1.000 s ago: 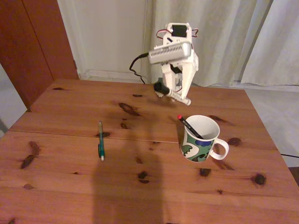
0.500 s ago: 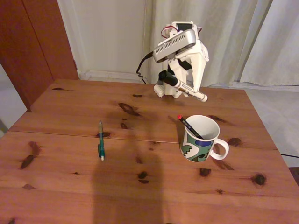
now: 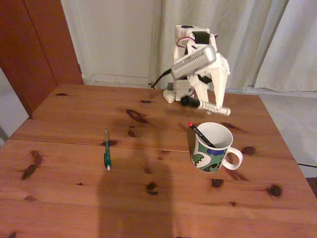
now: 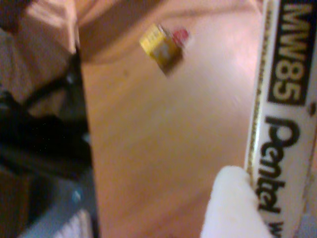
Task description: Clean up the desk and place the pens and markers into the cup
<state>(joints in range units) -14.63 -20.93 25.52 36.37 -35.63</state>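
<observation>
The white marker (image 3: 218, 107) with its black cap hangs tilted in the air, my gripper (image 3: 202, 101) shut on it, just above and behind the rim of the cup (image 3: 214, 148). The cup is a white mug with a green, blue and black pattern, standing on the desk (image 3: 148, 208) right of centre. A thin black pen (image 3: 199, 133) with a red end leans inside it. Far to the left, a teal-green pen (image 3: 106, 148) lies on the desk. In the wrist view the marker (image 4: 280, 124) runs down the right side, printed "MW85 Pentel", with a white fingertip (image 4: 230, 206) against it.
The arm's base (image 3: 171, 94) and a black cable (image 3: 157, 82) stand at the desk's far edge, in front of pale curtains (image 3: 257, 39). A brown door (image 3: 34, 44) is at the back left. A small blurred yellow thing (image 4: 159, 44) shows in the wrist view.
The gripper has carried the marker to the right, first up and then down, and it now hangs closer to the cup. Cup and both pens have not moved.
</observation>
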